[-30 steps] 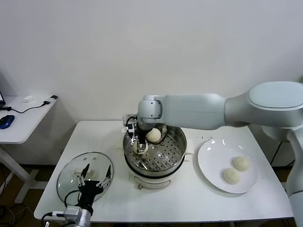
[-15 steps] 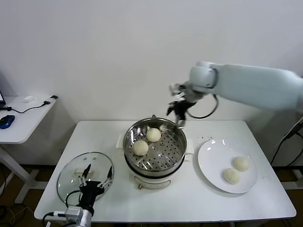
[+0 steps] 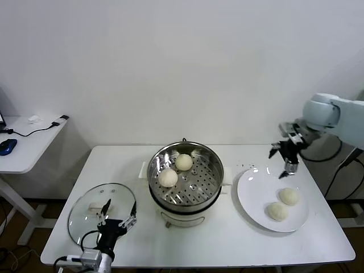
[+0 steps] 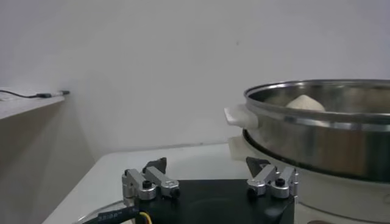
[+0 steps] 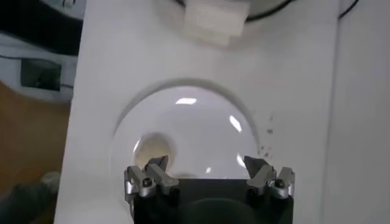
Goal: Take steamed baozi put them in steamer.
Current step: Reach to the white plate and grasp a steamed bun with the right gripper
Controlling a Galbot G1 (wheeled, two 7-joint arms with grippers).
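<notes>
White desk [image 3: 227, 239], plain wall: right gripper [image 3: 287, 152] hovers jaws apart over the plate [image 3: 250, 196], probably lining up on two baozi [image 3: 289, 196] there, two sit in the steamer [image 3: 213, 161], left gripper [image 3: 116, 219] idles, jaws apart, over the lid [image 3: 85, 207].

No text, label, brand, number or sign can be read on anything here.

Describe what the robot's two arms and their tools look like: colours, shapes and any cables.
The right arm is a smooth, rounded, pale grey-white shell with a black cable looping beneath it. Its right tool is black with two slim black-tipped fingers on silver metal brackets. The left tool matches: black body, silver finger brackets with black screws, and black and yellow wires at its base, seen in the left wrist view.
</notes>
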